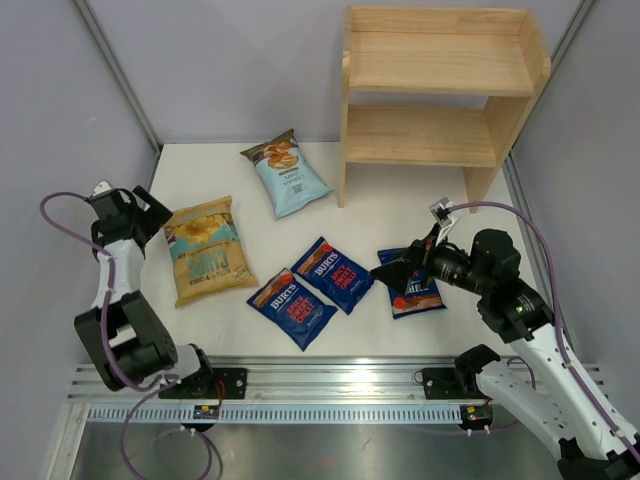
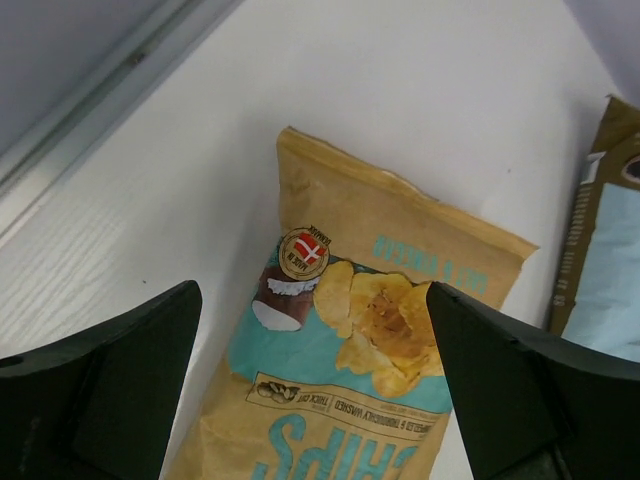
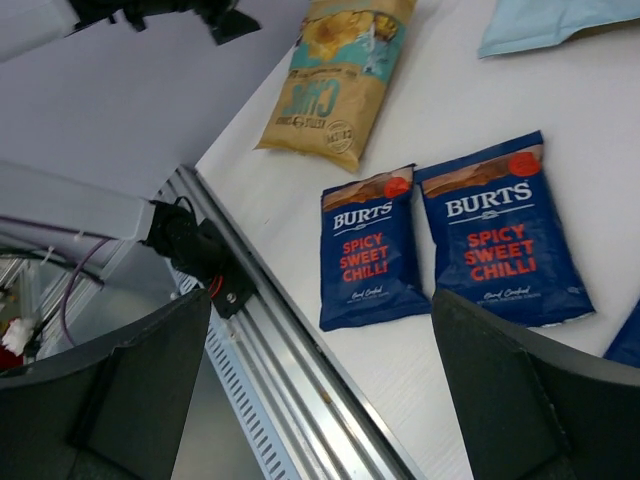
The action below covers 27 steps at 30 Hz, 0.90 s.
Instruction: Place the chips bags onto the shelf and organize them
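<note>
Overhead view. Shelf [image 1: 437, 62] stands at upper right of frame, both tiers bare. All five bags lie flat on the table [image 1: 400, 215]:
- yellow bag [image 1: 207, 250], centre left
- light blue bag [image 1: 287, 172], upper centre, just left of the shelf's side panel
- three Burts bags, lower centre: left one [image 1: 293, 307], middle one [image 1: 333, 274], right one [image 1: 415, 292]

Nothing placed yet. Judged step: the approach to a first pick.

Left claw [image 1: 155, 215]: jaws spread wide, holding nothing. It sits at the left edge of the frame beside the yellow bag's upper corner. Its wrist view has the bag's top seam and chip print between the two fingers, lower down.

Right claw [image 1: 395, 270]: jaws spread wide, holding nothing. It is over the left part of the right Burts bag. It is not touching the bag. Its wrist view looks past to the other two Burts bags.

Next move, as judged:
- Either claw must come down and close on a bag's edge or seam, since flat crinkly film gives little to bite.
- The shelf is well apart from the left claw. The right arm looks better placed to carry.
- The Burts bags probably belong grouped on one tier.
</note>
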Motion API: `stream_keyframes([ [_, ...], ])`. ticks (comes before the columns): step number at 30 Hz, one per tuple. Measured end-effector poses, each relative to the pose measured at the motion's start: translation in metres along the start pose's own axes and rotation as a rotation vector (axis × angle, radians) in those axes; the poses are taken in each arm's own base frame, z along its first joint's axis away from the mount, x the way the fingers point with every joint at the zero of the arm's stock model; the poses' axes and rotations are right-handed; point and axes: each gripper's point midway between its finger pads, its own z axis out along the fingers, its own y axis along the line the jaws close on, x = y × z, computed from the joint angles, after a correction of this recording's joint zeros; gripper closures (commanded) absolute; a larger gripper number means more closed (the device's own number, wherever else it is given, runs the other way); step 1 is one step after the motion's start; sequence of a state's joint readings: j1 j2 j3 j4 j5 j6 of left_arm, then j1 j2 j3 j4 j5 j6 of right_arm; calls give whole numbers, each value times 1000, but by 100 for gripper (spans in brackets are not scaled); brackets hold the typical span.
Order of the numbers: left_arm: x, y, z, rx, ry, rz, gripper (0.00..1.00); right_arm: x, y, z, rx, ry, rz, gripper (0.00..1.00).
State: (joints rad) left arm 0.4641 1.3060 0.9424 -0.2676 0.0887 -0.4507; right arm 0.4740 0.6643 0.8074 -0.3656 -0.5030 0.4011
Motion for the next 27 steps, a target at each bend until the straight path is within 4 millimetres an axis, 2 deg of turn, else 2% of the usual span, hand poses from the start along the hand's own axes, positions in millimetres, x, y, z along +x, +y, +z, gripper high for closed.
stream_keyframes([
  [4, 38, 5, 38, 57, 93, 6, 1, 10, 14, 6, -120, 47, -8, 1],
  [7, 79, 14, 43, 94, 161, 0, 1, 16, 25, 10, -209, 92, -9, 1],
  [9, 97, 17, 42, 110, 193, -6, 1, 18, 30, 11, -253, 114, -8, 1],
  [12, 97, 13, 45, 144, 185, 4, 1, 21, 35, 9, -293, 128, -12, 1],
  [13, 98, 11, 47, 156, 186, 6, 6, 21, 37, 8, -303, 128, -16, 0],
  [15, 102, 6, 53, 186, 197, 7, 8, 20, 42, 5, -324, 121, -27, 1],
  [19, 108, -11, 57, 272, 213, 3, 24, 18, 47, 2, -351, 111, -41, 1],
  [20, 108, -16, 57, 302, 204, 0, 34, 17, 47, 3, -353, 109, -43, 0],
  [22, 111, -24, 55, 347, 195, -19, 44, 17, 47, 5, -355, 115, -36, 0],
  [23, 113, -27, 54, 365, 191, -32, 56, 18, 46, 6, -354, 120, -31, 1],
  [25, 115, -32, 54, 393, 186, -63, 67, 19, 44, 8, -350, 127, -22, 1],
  [26, 115, -34, 55, 403, 182, -80, 82, 19, 44, 8, -348, 127, -21, 1],
  [27, 114, -36, 55, 409, 178, -97, 90, 19, 43, 9, -343, 125, -21, 0],
])
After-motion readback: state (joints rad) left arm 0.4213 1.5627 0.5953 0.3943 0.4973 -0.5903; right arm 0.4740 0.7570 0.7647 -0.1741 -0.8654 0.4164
